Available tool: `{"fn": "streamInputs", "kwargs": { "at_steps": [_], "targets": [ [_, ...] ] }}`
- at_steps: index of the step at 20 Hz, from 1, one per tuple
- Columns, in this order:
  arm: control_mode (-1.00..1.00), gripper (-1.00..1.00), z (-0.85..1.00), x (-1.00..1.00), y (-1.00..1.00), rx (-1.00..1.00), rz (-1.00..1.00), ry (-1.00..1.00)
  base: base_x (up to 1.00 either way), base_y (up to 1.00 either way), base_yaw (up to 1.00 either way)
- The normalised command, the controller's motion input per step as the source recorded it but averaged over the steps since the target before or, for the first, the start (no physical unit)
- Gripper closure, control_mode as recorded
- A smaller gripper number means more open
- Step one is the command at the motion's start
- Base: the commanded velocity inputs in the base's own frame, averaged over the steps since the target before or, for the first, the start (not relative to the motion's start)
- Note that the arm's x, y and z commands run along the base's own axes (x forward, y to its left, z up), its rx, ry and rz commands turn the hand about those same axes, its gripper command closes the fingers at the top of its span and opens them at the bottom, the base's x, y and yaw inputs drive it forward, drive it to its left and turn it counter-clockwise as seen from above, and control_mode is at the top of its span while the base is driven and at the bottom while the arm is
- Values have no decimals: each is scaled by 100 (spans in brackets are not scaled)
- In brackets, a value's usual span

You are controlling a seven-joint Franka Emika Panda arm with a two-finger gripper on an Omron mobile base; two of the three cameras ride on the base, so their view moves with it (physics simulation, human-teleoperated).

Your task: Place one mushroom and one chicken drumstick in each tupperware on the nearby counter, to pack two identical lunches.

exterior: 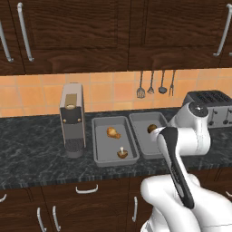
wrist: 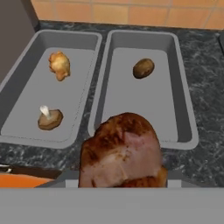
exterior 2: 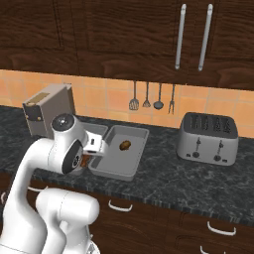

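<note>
Across the middle of the hand view sit two tupperware trays: the left one (wrist: 26, 98) holds a drumstick (wrist: 59, 65) and a mushroom (wrist: 50, 118), seemingly complete; the right one (wrist: 179, 100) has a mushroom (wrist: 143, 68) only. Bottom centre, the gripper (wrist: 124, 175) clamps the second drumstick (wrist: 122, 151), not yet delivered. From the left base view, the arm hides this load.

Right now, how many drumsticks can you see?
2. One drumstick lies at the far end of the left tray, beyond a mushroom. The other drumstick is held in the jaws, near the right tray.
</note>
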Motion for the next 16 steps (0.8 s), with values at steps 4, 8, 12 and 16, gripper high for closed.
{"fn": "streamInputs", "kwargs": {
  "at_steps": [4, 8, 12, 16],
  "targets": [
    [-100, 100, -26, 48, -21, 0, 0, 8, 0, 0, 0],
    [-100, 100, -27, 57, -11, 0, 0, 9, 0, 0, 0],
    [-100, 100, -30, 55, -17, 0, 0, 5, 0, 0, 0],
    [-100, 100, -44, 51, -18, 0, 2, 11, 0, 0, 0]
  ]
}}
